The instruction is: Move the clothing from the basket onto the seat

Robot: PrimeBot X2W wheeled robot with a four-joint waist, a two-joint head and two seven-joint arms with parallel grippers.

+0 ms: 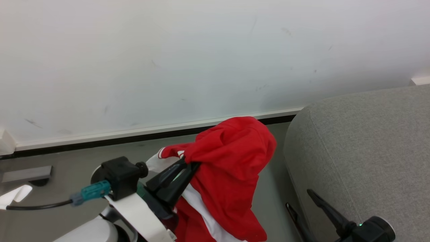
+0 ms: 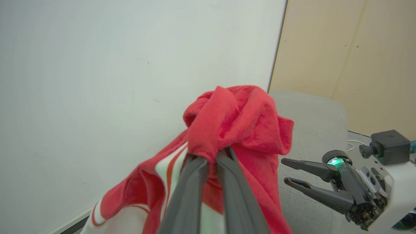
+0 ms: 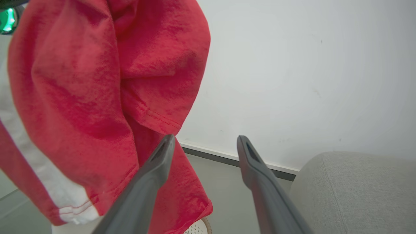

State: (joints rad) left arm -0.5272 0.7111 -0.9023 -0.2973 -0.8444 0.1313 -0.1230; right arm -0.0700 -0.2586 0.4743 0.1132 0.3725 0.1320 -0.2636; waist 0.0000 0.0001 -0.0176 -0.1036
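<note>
A red garment of the clothing (image 1: pixel 231 161) with white stripes hangs in the air, left of the grey seat (image 1: pixel 362 151). My left gripper (image 1: pixel 188 164) is shut on a bunched fold near the garment's top; in the left wrist view the left gripper (image 2: pixel 211 156) pinches the clothing (image 2: pixel 240 120) with the seat (image 2: pixel 312 117) behind it. My right gripper (image 1: pixel 301 200) stands open and empty beside the seat's front. In the right wrist view the right gripper (image 3: pixel 205 139) is just right of the hanging clothing (image 3: pixel 97 81). A sliver of the basket (image 3: pixel 198 229) shows below the cloth.
A white wall (image 1: pixel 201 60) with a pale baseboard (image 1: pixel 151 131) runs behind the grey floor (image 1: pixel 67 154). A grey plate (image 1: pixel 27 173) lies on the floor at the left. Beige panels (image 2: pixel 357 58) stand beyond the seat.
</note>
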